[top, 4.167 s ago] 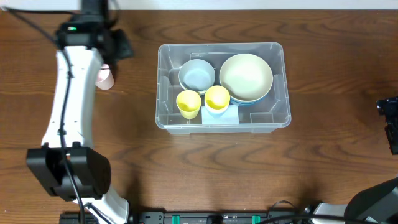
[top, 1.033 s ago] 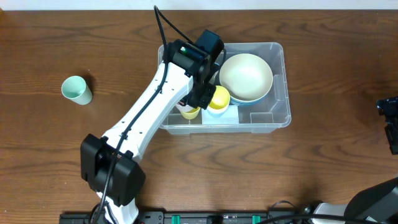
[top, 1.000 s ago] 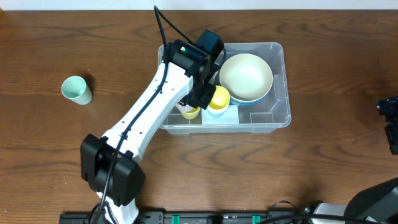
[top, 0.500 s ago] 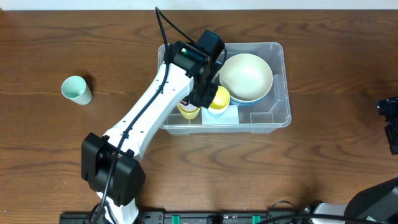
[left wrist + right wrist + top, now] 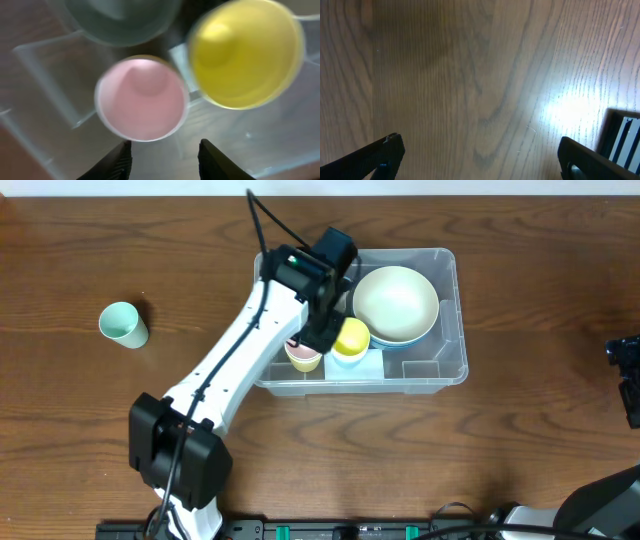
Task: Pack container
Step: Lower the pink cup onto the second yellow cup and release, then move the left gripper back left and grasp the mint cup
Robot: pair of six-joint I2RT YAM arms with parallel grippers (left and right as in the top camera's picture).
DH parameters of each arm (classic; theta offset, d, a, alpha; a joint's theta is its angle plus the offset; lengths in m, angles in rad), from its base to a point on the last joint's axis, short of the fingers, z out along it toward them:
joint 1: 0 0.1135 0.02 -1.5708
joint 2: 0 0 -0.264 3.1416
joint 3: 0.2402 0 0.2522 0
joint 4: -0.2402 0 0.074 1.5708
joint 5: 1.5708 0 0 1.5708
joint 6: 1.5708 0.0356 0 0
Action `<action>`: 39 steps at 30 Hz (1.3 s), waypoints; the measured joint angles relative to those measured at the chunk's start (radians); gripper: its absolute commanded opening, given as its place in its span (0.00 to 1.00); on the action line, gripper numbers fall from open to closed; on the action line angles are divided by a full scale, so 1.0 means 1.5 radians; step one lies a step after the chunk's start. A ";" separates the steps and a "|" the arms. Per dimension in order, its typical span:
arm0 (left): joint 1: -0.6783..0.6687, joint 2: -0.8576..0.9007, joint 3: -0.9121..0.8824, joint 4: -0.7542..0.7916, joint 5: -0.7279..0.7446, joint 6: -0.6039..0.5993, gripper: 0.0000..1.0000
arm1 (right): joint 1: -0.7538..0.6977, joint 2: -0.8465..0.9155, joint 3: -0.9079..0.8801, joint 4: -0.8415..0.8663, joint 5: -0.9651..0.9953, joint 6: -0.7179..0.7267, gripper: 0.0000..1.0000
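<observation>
Quick status from my end. The container (image 5: 436, 368) sits on the table (image 5: 520, 460) a bit right of centre and toward the far edge, long side running left to right. My left arm (image 5: 240, 355) reaches in diagonally from the near-left, and its wrist hangs right over the container's left end.

On the left wrist cam the left gripper (image 5: 165, 150) is spread apart. Both fingers (image 5: 117, 161) poke in at the bottom of the view, with only the clear plastic floor showing between them. Just past the tips there's a pink cup (image 5: 141, 97) standing mouth up inside the container, and neither finger touches it as far as I can see. It stands nested in a yellow cup.

Next to it is another yellow cup (image 5: 245, 52), also mouth up. It's close to the pink one, but the view is blurry enough that I can't tell if they touch. A grey bowl (image 5: 120, 15) shows at the top edge, beyond both cups.

From above, a cream bowl (image 5: 395, 300) takes up most of the container's right part. It's nested in a blue bowl (image 5: 384, 341), which only shows a bit of rim.

A mint cup (image 5: 123, 324) is out on the table well to the left, apart from everything else.

The right gripper (image 5: 480, 145) is over at the far right edge of the table, opened wide, looking down at wood grain.
</observation>
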 measured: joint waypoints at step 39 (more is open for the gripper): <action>0.524 0.169 0.049 0.173 -0.052 -0.070 0.50 | 0.000 0.000 0.000 0.000 0.000 0.000 0.99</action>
